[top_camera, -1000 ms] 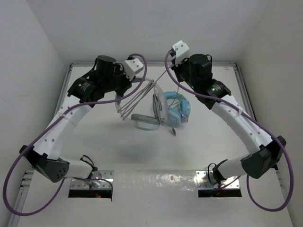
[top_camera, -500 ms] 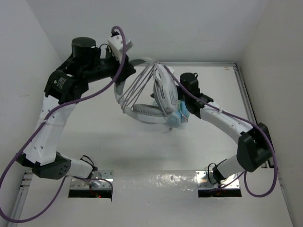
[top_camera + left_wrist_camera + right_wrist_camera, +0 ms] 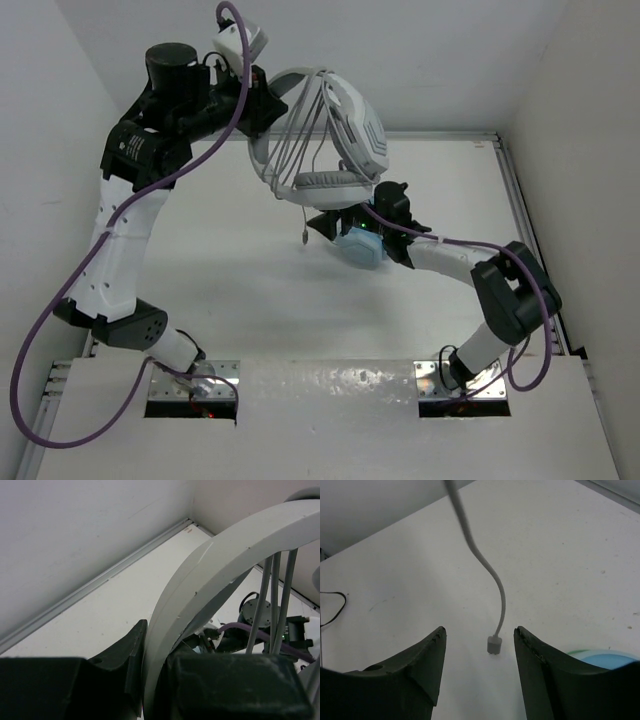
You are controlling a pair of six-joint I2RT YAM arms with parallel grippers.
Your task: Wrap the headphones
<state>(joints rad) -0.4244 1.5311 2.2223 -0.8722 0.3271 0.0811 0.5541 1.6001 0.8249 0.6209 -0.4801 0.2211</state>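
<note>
Left side: the left arm is being held raised high over the far left part of the desk. The left fingers are being pressed shut on the white headband, which is being grasped from both sides, as confirmed in the left wrist view.

Centre: the headphones are being carried in the air above the far middle of the desk, well clear of its surface. They are being supported by the left fingers alone. The grey cable is being shown wound in several loops across the headband and the ear cups. Three of its strands are being seen running down past the headband in the left wrist view. The free end of the cable is being left hanging straight down below the ear pads, ending in a small plug.

Right side: the right arm is being held low and reaching towards the middle of the desk. The right fingers are being held released and apart, grasping nothing. The plug is being seen in the gap between them, touched by neither. The blue headphones are being seen on the desk just beside the right fingers.
</note>
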